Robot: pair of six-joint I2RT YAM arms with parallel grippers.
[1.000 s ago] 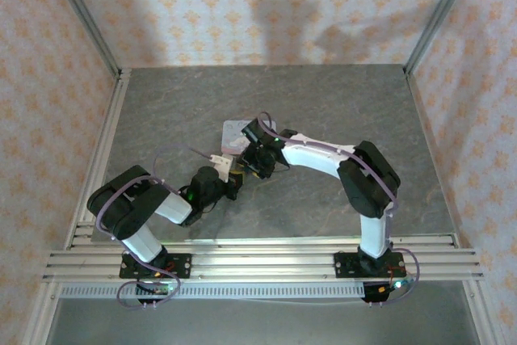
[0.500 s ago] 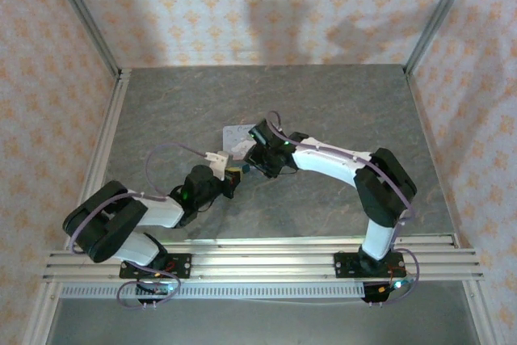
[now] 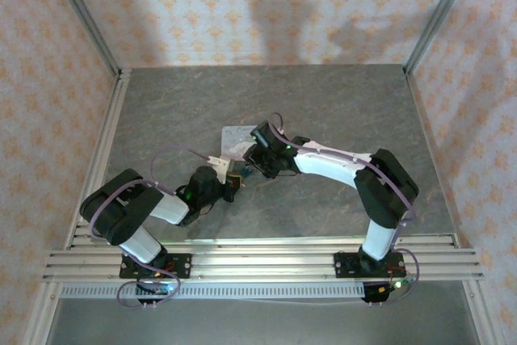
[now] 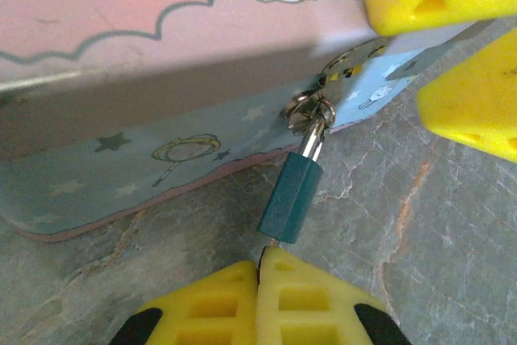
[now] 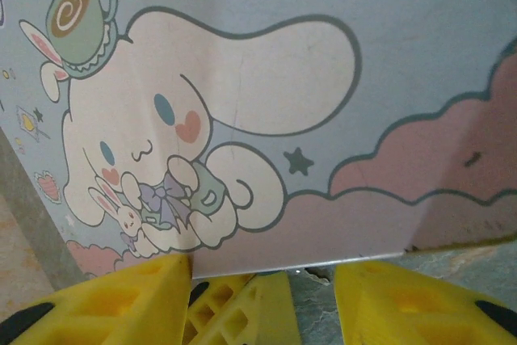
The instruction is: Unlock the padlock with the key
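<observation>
Two arms meet at the cartoon tin (image 4: 121, 62). The left arm (image 3: 133, 212) has swung its elbow back up in the last half second with the wrist staying put, probably twisting. Right gripper (image 4: 400, 54) jaws stand apart astride the tin's front edge. The padlock (image 4: 289, 198) hangs from the hasp (image 4: 355, 58), shackle closed. Left gripper (image 4: 260, 264) jaws clench the key (image 4: 276, 241), seemingly seated underneath.

Padlock (image 4: 291, 198) on the tin's (image 4: 121, 62) front hasp, key (image 4: 275, 241) between it and left pincer (image 4: 260, 271), table (image 4: 420, 224) beneath.
</observation>
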